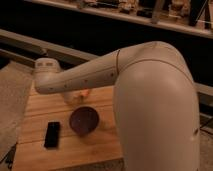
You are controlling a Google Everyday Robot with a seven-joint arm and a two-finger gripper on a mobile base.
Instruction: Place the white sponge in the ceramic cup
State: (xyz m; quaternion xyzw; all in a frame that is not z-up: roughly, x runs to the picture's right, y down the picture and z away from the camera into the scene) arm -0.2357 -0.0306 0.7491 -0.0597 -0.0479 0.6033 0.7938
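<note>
The robot's arm (150,105) fills the right side of the view, its bulky cream upper part covering the right edge of the wooden table (102,147). From there the forearm (82,77) reaches across to the left above the far half of the table and ends in a rounded wrist joint (46,70) over the far left corner.

The pincer (75,95) hangs below the forearm, over the far middle of the table, just beyond the ceramic cup and apart from it. Only a pale shape with a warm orange glint beside it shows there, the rest being hidden by the forearm. The pincer is closed, but I cannot tell whether it holds anything. The white sponge cannot be made out with certainty; the pale shape under the forearm may be part of it or part of the pincer.

The ceramic cup (83,120) stands upright near the middle of the table, dark brownish-purple and glossy, its wide mouth facing up. What lies inside it is too dark to read.

A flat black block (52,134) lies to the left of the cup, near the left edge, apart from the cup, its long side running from the far edge toward the near edge.

Grey floor (10,105) shows beyond the left edge.
</note>
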